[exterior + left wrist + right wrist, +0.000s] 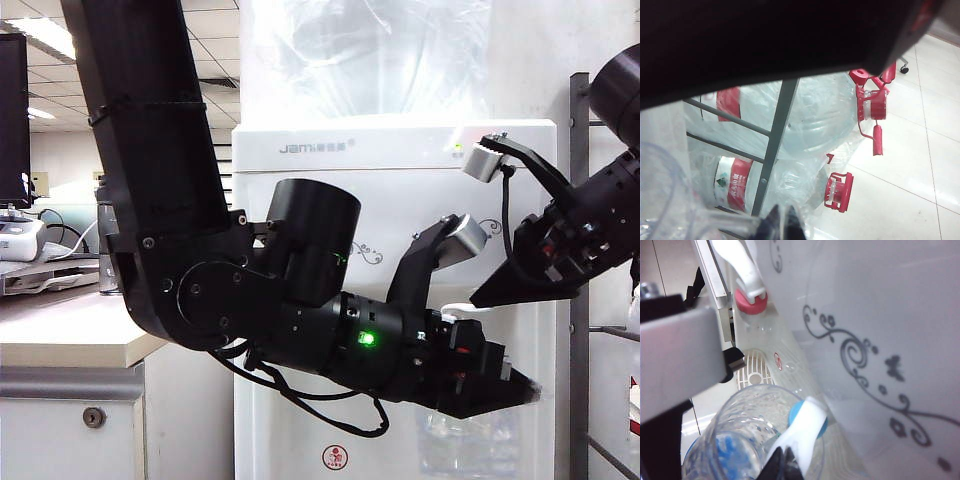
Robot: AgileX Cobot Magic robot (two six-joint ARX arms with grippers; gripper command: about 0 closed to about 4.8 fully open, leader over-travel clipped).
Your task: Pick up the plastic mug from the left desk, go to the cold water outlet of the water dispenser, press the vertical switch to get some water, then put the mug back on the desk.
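My left gripper [528,388] reaches in front of the white water dispenser [400,150]. In the left wrist view its fingertips [775,225] are shut on the handle of the clear plastic mug [665,200]. The mug [740,440] sits rim-up under the cold water outlet [796,416] with its blue collar. My right gripper [782,466] is shut, its tips touching the white vertical switch [807,430] above the mug's rim. In the exterior view the right gripper [478,298] points at that lever [458,310]. The left desk [70,330] is at the left.
The red-ringed tap [751,301] sits beside the blue one, over the drip grille [754,372]. A grey metal rack [775,145] holds large water bottles [815,115] with red caps, next to the dispenser. The left arm's camera block [675,360] is close to the mug.
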